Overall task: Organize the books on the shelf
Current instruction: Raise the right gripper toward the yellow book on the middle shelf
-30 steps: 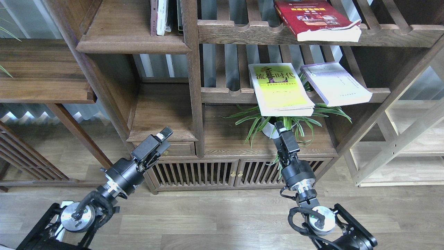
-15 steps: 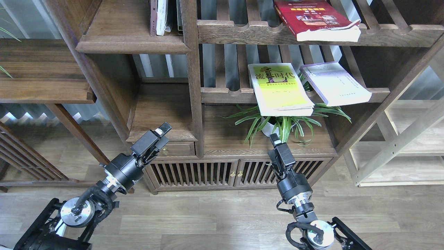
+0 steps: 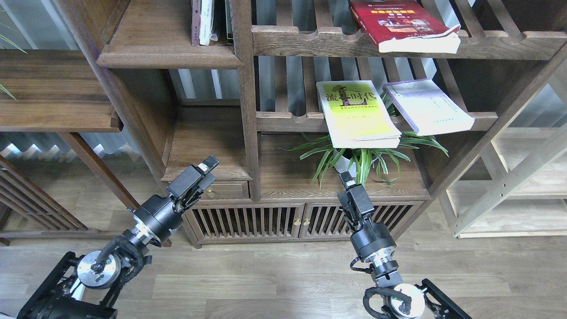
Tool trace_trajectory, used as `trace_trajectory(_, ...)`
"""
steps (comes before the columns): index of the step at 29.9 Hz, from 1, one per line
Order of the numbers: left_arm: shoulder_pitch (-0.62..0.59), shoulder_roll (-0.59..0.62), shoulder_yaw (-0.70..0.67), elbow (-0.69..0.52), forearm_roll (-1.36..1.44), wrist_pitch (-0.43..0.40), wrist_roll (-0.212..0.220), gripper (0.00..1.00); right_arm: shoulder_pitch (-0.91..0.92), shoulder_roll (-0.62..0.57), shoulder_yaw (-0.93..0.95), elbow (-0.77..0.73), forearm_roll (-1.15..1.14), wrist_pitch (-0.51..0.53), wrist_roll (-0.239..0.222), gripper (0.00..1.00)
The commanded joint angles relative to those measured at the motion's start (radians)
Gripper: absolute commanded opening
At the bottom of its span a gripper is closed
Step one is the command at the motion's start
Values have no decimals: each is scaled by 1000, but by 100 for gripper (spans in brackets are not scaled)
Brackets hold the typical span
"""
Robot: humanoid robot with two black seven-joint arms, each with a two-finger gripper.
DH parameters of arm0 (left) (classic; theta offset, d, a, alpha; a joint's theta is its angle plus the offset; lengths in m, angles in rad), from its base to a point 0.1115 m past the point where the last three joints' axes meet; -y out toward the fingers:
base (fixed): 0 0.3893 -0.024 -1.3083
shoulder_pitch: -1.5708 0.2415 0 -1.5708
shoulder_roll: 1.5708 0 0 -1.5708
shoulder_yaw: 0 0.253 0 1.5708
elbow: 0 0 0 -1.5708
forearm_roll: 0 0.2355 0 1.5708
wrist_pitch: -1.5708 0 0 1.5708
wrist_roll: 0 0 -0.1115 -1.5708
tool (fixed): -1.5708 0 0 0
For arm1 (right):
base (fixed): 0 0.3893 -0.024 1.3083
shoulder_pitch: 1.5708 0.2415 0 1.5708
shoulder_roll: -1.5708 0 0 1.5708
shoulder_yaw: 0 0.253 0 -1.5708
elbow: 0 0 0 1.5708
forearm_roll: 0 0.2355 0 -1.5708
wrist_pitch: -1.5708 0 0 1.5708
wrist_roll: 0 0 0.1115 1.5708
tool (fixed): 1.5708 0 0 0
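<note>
Three books lie flat on slatted racks. The yellow-green book (image 3: 359, 113) and the lavender-white book (image 3: 427, 106) overhang the middle rack's front rail. The thick red book (image 3: 403, 24) lies on the rack above. The solid dark-brown shelf (image 3: 170, 55) is at upper left and holds a few upright books (image 3: 208, 22). My left gripper (image 3: 208, 166) is low, in front of a small drawer and far from the books. My right gripper (image 3: 347, 177) is below the yellow-green book, in front of the plant. Both hold nothing, and their fingers cannot be told apart.
A potted spider plant (image 3: 359, 159) stands under the middle rack, just behind my right gripper. A low cabinet with slatted doors (image 3: 274, 221) lies between the arms. A vertical post (image 3: 248, 110) divides the bookcase. A light unfinished wooden frame (image 3: 509, 186) stands at right.
My right gripper has drawn back down and to the left, away from the yellow-green book's underside. My left gripper has barely moved. The books have not moved.
</note>
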Motion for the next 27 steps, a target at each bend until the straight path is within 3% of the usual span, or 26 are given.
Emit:
trace_trajectory(1,1,0,-4,3,0,0,0,99,0,0,1,-3,-2,2,3,100)
trace_trajectory(27,0,0,-19,17,9,0,-11,99,-2,0,21,-11,1,14,12,100)
